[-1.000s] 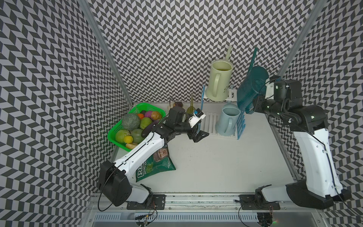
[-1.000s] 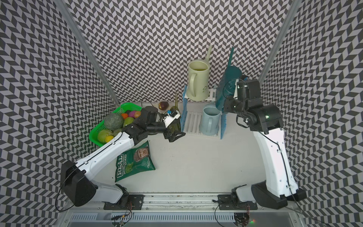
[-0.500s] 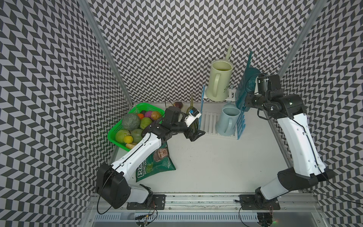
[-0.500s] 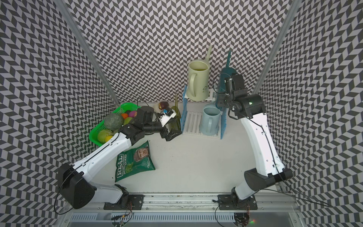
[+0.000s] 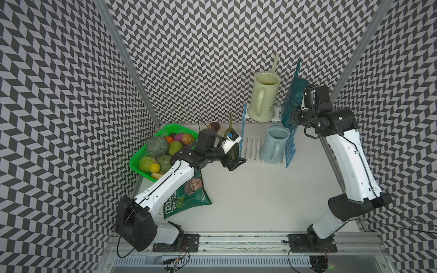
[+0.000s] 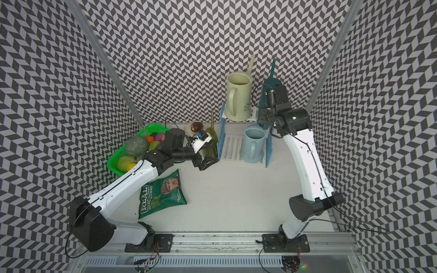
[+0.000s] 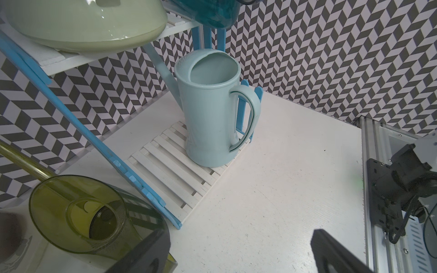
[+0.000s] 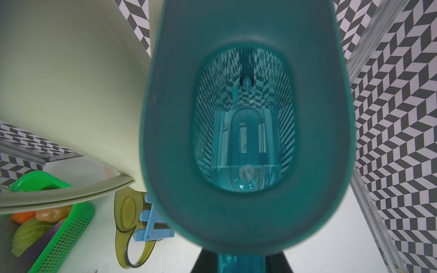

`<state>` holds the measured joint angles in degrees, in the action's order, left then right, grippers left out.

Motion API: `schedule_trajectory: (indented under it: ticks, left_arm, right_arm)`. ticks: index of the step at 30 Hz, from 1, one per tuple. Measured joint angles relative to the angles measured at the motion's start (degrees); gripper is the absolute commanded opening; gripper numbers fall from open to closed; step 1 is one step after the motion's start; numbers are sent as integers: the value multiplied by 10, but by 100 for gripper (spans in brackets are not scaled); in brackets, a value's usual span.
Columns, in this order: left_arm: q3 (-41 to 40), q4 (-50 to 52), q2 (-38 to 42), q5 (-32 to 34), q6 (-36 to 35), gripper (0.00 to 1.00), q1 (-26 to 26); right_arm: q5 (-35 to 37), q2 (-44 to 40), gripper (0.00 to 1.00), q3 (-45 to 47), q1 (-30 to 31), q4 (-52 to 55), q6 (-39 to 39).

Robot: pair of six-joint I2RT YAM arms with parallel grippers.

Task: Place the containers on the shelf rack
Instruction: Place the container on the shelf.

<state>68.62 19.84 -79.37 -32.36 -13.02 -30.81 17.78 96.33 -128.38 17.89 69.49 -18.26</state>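
The shelf rack [image 5: 251, 145] stands at the back of the counter [image 5: 260, 201], against the patterned wall, with 2 white slatted tiers between pale blue side panels. The cream can [image 5: 262, 99] stands upright on the upper tier, its spout rising toward the wall. The pale blue can [image 7: 208, 113] stands upright on the lower tier, at the end nearer the right arm, handle facing the front of the counter.

The right claw [image 8: 241, 264] is pinching the handle of the teal can [image 5: 293, 99], which sits at the upper tier's end on the right arm's side, just beside the cream can. The right wrist view looks straight into its mouth. Whether its base rests on the slats I cannot tell.

The olive can [image 7: 78, 212] stands on the counter just outside the rack's side panel nearer the left arm, not on either tier. The left claw [image 7: 236, 257] is spread wide and holds nothing, well above the counter, with 1 finger [image 7: 146, 255] right beside the olive can's body; contact I cannot tell.

A green basket [image 5: 176, 126] of fruit sits in the back corner on the left arm's side, a small dish [image 5: 214, 125] with a dark fruit is just behind the olive can, and a green crisp bag [image 5: 186, 201] lies flat partly under the left arm
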Motion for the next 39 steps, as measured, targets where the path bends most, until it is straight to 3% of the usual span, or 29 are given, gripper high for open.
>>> schedule_trajectory:
  ticks: [18,39]
  left_arm:
    - [-6,0,0,-5,0,100,6]
    - [-7,0,0,-13,0,100,10]
  right_arm:
    - [23,36,29,-37,0,-11,1]
    - [31,43,38,-44,0,-27,9]
